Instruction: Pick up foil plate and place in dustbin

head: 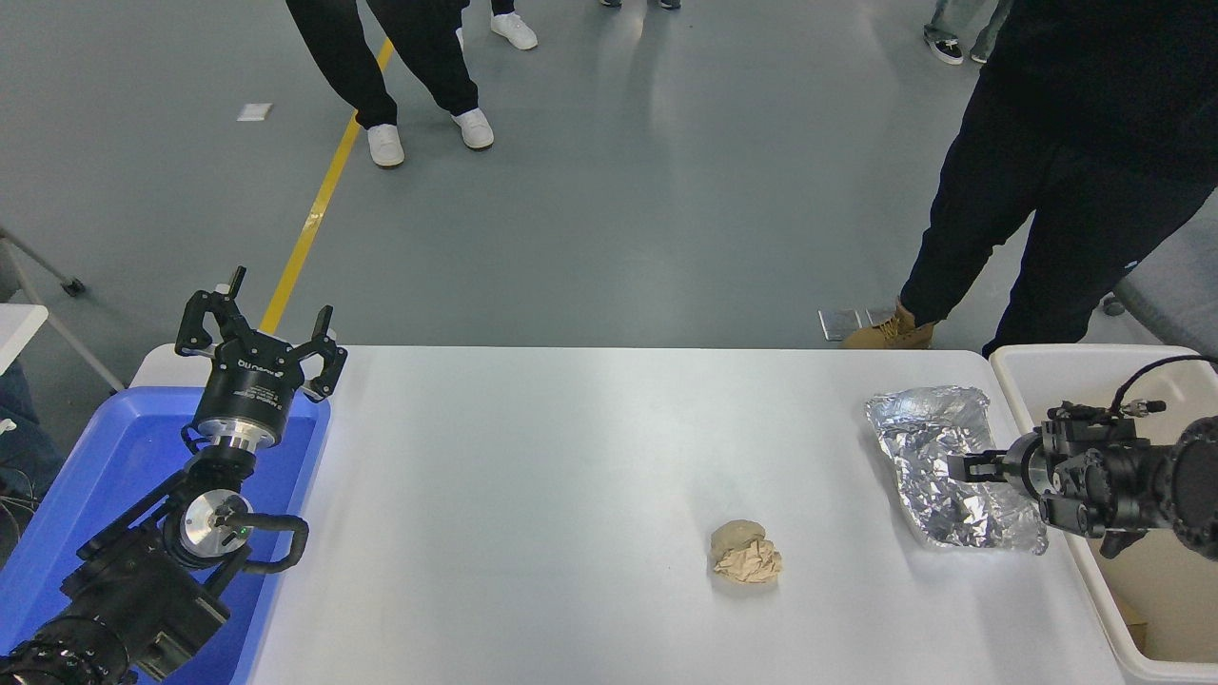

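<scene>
The foil plate (pixel 928 433), a crinkled silver tray, lies on the white table near its right edge. Right beside it stands the cream dustbin (pixel 1026 360), partly hidden behind my right arm. My right gripper (pixel 963 468) comes in from the right across the dustbin's rim and points left over the middle of the foil plate's right side. It is seen side on, so its state is unclear, as is any contact with the foil. My left gripper (pixel 259 328) is parked open at the lower left, holding nothing.
A crumpled tan paper ball (pixel 746 554) lies left of the foil plate toward the front. A blue tray (pixel 76 495) sits under the left arm at the table's left end. A person in dark clothes (pixel 1047 190) stands behind the far right corner; others stand further back.
</scene>
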Controlling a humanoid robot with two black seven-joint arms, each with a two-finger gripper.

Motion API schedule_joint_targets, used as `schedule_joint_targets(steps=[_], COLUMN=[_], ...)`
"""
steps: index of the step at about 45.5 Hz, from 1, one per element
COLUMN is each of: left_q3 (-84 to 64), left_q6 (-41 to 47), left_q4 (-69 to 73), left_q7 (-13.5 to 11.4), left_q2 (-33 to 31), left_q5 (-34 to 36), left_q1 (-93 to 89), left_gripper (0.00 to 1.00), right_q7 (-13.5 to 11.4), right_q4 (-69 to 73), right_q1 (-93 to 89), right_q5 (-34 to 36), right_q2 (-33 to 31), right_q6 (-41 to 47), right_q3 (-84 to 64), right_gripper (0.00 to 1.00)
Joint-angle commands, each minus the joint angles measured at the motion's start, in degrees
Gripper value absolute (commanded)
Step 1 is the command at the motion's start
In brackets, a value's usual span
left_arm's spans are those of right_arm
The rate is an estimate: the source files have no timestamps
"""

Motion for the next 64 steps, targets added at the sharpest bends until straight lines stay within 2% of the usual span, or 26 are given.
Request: schedule_joint_targets(steps=[1,4,16,20,28,30,34,54,64], left_q3=[0.0,0.0,0.0,0.0,0.0,0.0,0.0,0.0,0.0], left_q6=[-0.01,-0.01,-0.01,-0.01,-0.01,-0.01,-0.01,-0.01,-0.01], left_q4=[0.03,0.03,0.03,-0.05,0.03,-0.05,0.03,0.03,0.03], left_q7=[0.0,0.0,0.0,0.0,0.0,0.0,0.0,0.0,0.0], left_q2=[-0.07,0.02,-0.07,0.02,0.02,0.02,-0.07,-0.07,-0.07], left_q5=[0.01,0.01,0.01,0.01,0.01,0.01,0.01,0.01,0.01], left_q1=[0.0,0.0,0.0,0.0,0.0,0.0,0.0,0.0,0.0], left_gripper=[0.98,0.98,0.98,0.98,0.98,0.98,0.98,0.98,0.98], right_q7=[0.0,0.0,0.26,0.7,2.19,2.63,3.42,3.69,3.69], right_q4=[-0.53,-0.44,0.08,0.17,0.52,0.7,0.88,0.96,6.32], right_q1=[-2.26,-2.26,-2.35,-2.35,-2.35,-2.35,-2.44,0.11,7.05], right_q5=[0.09,0.09,0.09,0.18,0.18,0.18,0.18,0.27,0.18], right_q2=[-0.49,-0.49,-0.4,-0.23,0.04,0.04,0.04,-0.67,-4.18], right_q6=[-2.69,-2.69,-2.78,-2.78,-2.78,-2.78,-2.78,-2.6,-1.64], right_q3=[0.43,0.78,3.16,3.42,3.42,3.42,3.42,4.04,3.95], right_gripper=[0.51,0.4,0.33,0.22,0.2,0.16,0.0,0.0,0.0])
